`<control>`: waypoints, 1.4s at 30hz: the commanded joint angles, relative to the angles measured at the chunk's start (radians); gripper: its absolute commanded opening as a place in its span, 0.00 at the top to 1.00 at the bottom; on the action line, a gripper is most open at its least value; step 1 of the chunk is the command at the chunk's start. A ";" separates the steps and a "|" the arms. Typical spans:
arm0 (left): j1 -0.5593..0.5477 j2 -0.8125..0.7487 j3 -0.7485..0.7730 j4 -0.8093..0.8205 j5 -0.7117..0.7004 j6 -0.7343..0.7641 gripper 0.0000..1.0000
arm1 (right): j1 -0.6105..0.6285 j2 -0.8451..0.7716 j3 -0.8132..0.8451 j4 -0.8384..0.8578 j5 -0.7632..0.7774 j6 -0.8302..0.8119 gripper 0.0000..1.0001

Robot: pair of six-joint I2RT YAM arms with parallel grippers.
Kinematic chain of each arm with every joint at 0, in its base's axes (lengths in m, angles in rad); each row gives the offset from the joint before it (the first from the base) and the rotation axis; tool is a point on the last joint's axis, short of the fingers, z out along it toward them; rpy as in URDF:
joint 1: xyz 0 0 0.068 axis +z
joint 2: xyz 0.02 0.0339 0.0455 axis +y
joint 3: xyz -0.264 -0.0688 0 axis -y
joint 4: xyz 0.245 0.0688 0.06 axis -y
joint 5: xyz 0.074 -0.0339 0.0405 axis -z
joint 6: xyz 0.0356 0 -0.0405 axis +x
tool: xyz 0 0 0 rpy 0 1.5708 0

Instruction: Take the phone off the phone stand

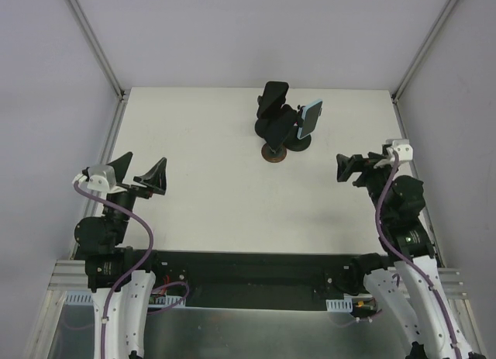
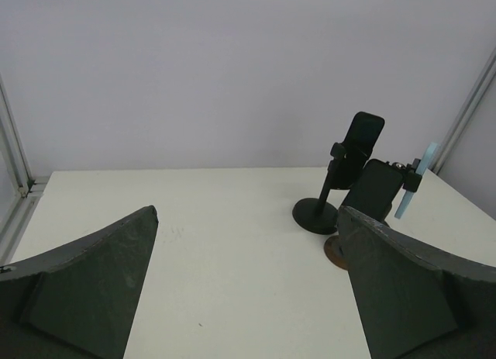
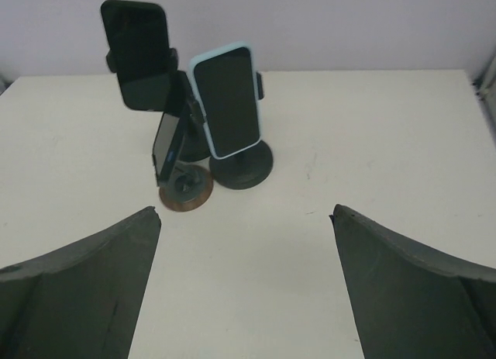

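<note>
Standing in a tight cluster at the far centre of the white surface (image 1: 201, 212) are three phones on stands. A light-blue-cased phone (image 3: 227, 101) is clamped upright in a black round-based stand (image 3: 242, 167). A black phone (image 3: 138, 53) sits higher on a taller black stand (image 2: 316, 216) just to its left, and a dark phone (image 3: 164, 148) on a brown-based stand (image 3: 186, 192) is nearest of the three. Both arms sit well apart from them at the near side — the left end effector (image 1: 146, 163) and the right end effector (image 1: 350, 169) each spread wide, grasping nothing.
</note>
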 commanded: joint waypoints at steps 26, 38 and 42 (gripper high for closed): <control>-0.060 -0.064 -0.031 -0.023 -0.063 0.015 0.01 | 0.146 0.877 0.130 0.609 -0.135 0.424 0.08; -0.089 -0.056 -0.031 -0.025 -0.059 0.017 0.01 | 0.088 0.857 0.225 0.459 -0.229 0.078 0.02; -0.092 -0.055 -0.033 -0.025 -0.057 0.017 0.01 | 0.013 0.873 0.277 0.428 -0.337 0.030 0.00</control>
